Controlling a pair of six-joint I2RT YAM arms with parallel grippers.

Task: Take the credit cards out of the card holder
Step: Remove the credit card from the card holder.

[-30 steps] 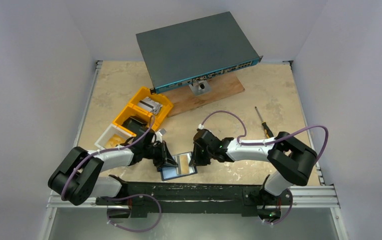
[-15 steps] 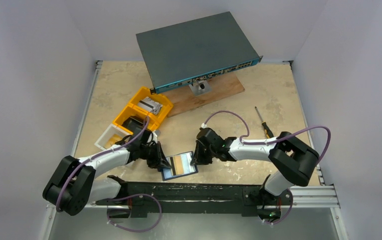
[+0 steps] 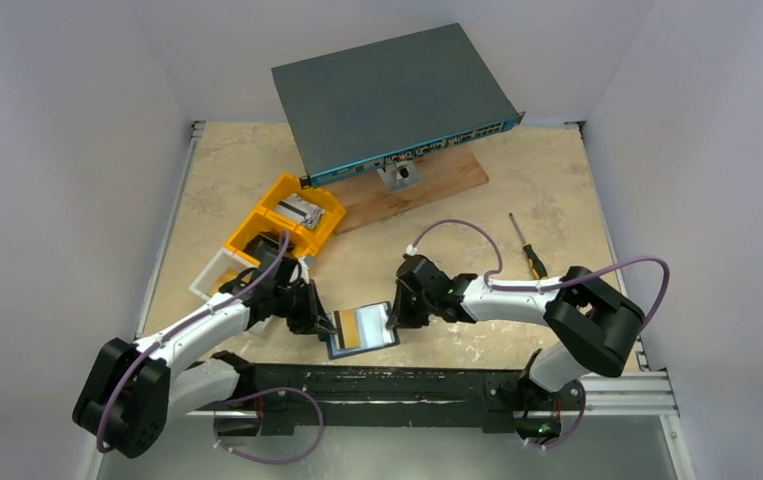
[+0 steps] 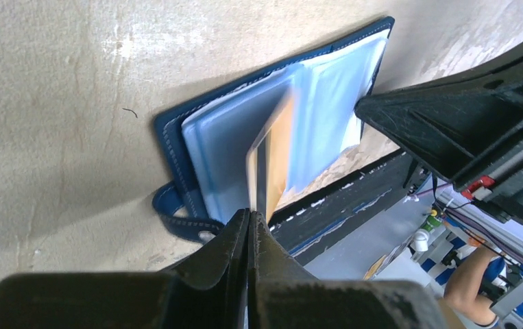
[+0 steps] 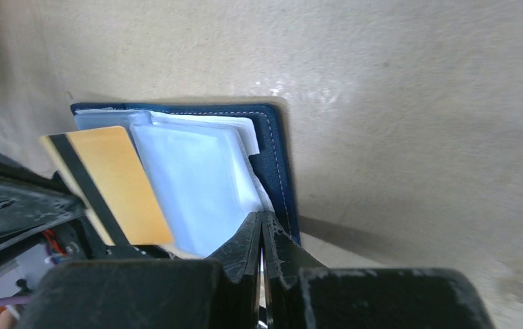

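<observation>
The dark navy card holder [image 3: 382, 338] lies open near the table's front edge, its pale clear sleeves [image 5: 197, 185] fanned out. My left gripper [image 3: 320, 322] is shut on an orange-yellow credit card [image 3: 354, 328] with a dark stripe and holds it partly drawn out of the sleeves to the left; the card stands edge-on in the left wrist view [image 4: 270, 161]. My right gripper [image 3: 394, 318] is shut on the holder's right edge, at the sleeves [image 5: 261, 216]. The holder's tab with its stud [image 4: 176, 212] shows beside my left fingers. Other cards are hidden.
Two yellow bins [image 3: 285, 222] and a white bin [image 3: 217, 275] stand behind my left arm. A grey network switch [image 3: 392, 95] leans on a wooden board [image 3: 437, 180] at the back. A screwdriver [image 3: 527, 250] lies at the right. A black rail [image 3: 407, 385] runs along the near edge.
My left gripper has moved left with the card, drawing it further out of the sleeves; its orange face and dark stripe now show. My right gripper has stayed on the holder.
</observation>
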